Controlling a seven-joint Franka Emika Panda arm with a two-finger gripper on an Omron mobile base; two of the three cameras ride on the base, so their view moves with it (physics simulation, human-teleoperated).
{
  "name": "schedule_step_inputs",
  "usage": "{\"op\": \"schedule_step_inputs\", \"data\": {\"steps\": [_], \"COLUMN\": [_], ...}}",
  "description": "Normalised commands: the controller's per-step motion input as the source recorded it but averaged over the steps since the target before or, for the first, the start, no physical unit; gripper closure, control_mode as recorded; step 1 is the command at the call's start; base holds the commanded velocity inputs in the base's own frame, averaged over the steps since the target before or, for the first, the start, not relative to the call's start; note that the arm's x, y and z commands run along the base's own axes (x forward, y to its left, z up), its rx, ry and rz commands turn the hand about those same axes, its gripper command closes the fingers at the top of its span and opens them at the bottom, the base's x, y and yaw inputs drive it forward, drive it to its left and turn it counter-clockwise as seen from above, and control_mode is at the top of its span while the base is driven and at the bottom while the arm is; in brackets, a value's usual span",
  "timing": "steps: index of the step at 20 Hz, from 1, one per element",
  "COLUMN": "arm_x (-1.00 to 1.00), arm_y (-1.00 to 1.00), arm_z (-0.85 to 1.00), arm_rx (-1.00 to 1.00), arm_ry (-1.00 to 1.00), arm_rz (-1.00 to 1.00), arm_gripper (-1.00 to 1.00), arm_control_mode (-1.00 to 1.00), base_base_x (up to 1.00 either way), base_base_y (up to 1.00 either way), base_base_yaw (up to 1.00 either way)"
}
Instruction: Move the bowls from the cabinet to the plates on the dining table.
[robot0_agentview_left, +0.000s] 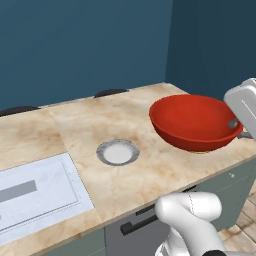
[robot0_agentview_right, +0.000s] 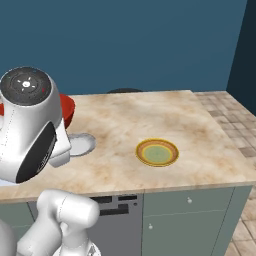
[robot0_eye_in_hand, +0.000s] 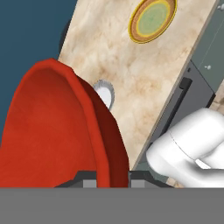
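The tool (robot0_eye_in_hand: 113, 180) is clenched on the rim of the red bowl (robot0_agentview_left: 194, 121), its two dark finger tips set one on each side of the bowl's thin wall at the bottom of the hand view, so the bowl rises from between them and spreads up and to the left. In the left base view the bowl hangs tilted above the right part of the beige marble surface (robot0_agentview_left: 150, 170), clear of the top, with the white hand at its right rim. Just under the bowl's lower edge in that view a sliver of yellow shows, though whether this is the yellowish plate (robot0_agentview_right: 157, 152) cannot be told from there. In the right base view that plate lies flat and bare near the middle of the surface, well apart to the right of the arm, while the bowl peeks out red behind the arm's big white joint at the left. The greyish plate (robot0_agentview_left: 118, 152) lies flat on the surface, to the left of the bowl in the left base view, also bare. A pale flat mat (robot0_agentview_left: 35, 192) lies at the surface's left end. Two dark chair backs (robot0_agentview_left: 111, 92) show beyond the far edge. Grey-green drawer fronts (robot0_agentview_right: 190, 220) run below the near edge.
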Motion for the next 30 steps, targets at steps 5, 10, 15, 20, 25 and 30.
{"op": "schedule_step_inputs", "data": {"steps": [5,10,15,20,25,30], "arm_x": [0.00,0.00,0.00,0.02,0.34,0.34], "arm_y": [0.00,0.00,0.00,0.07,0.50,0.20], "arm_z": [0.00,0.00,0.00,-0.06,-0.51,-0.43], "arm_rx": [0.00,0.00,0.00,0.00,0.00,0.00], "arm_ry": [0.00,0.00,0.00,0.01,0.15,0.12], "arm_rz": [0.00,0.00,0.00,0.00,-0.10,-0.09], "arm_gripper": [1.00,1.00,1.00,1.00,1.00,1.00], "arm_control_mode": [1.00,1.00,1.00,-1.00,-1.00,-1.00], "base_base_x": [0.00,0.00,0.00,0.00,0.00,0.00], "base_base_y": [0.00,0.00,0.00,0.00,0.00,0.00], "base_base_yaw": [0.00,0.00,0.00,0.00,0.00,0.00]}}
